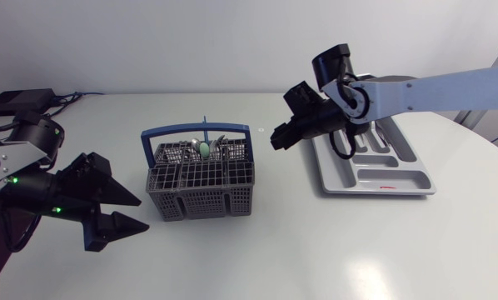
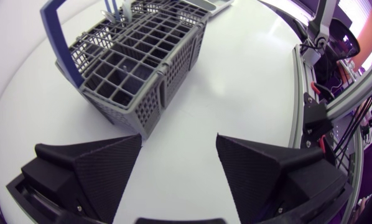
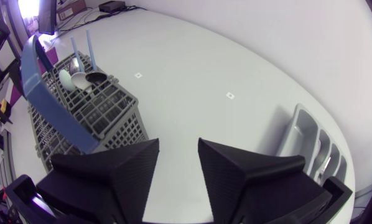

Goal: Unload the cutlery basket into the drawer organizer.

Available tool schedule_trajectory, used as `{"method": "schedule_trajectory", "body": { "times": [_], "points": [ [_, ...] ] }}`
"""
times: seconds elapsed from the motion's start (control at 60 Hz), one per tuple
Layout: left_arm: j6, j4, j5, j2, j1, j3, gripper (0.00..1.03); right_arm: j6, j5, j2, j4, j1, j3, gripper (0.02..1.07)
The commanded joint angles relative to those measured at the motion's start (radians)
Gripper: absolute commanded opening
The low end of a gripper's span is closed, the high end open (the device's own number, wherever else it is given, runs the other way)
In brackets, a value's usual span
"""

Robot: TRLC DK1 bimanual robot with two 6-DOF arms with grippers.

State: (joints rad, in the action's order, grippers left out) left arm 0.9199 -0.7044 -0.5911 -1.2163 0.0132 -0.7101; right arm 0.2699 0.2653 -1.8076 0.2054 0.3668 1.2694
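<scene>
My right gripper (image 3: pixel 178 148), narrowly open and empty, should come down slowly around one spoon (image 3: pixel 80 81) in the cutlery basket (image 3: pixel 108 115) just ahead of it

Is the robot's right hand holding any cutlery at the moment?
No, the matte black right hand is open with nothing between its fingers; the cutlery stands in the blue-handled grey mesh basket.

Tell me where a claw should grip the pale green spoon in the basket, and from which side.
Probably its rounded bowl, from straight above: the spoon stands handle down in the basket, so only the bowl shows above the grid. Mind the blue handle beside it.
</scene>
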Motion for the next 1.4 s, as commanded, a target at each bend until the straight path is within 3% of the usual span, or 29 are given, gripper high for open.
{"method": "schedule_trajectory", "body": {
  "times": [0.0,0.217,0.333,0.483,0.717,0.883,1.383],
  "points": [
    [0.048,0.022,0.016,0.018,-0.024,0.043,0.87,-0.044,0.031,-0.073,-0.008,0.006,0.087,0.26],
    [0.013,0.166,0.045,-0.035,-0.067,0.084,0.84,-0.089,0.086,-0.233,0.052,0.032,0.285,0.25],
    [0.004,0.226,0.048,-0.101,-0.081,0.084,0.52,-0.104,0.115,-0.306,0.098,0.035,0.374,0.25],
    [-0.026,0.349,0.051,-0.114,-0.107,0.121,0.30,-0.107,0.137,-0.357,0.137,0.044,0.424,0.25],
    [-0.073,0.499,0.103,-0.134,-0.124,0.150,0.29,-0.089,0.210,-0.403,0.201,0.043,0.464,0.25],
    [-0.076,0.543,0.116,-0.154,-0.113,0.141,0.29,-0.054,0.249,-0.363,0.249,0.035,0.406,0.24],
    [-0.119,0.617,0.129,-0.437,-0.113,-0.157,0.29,-0.015,0.284,0.024,0.230,0.008,-0.096,0.23]
  ]
}}
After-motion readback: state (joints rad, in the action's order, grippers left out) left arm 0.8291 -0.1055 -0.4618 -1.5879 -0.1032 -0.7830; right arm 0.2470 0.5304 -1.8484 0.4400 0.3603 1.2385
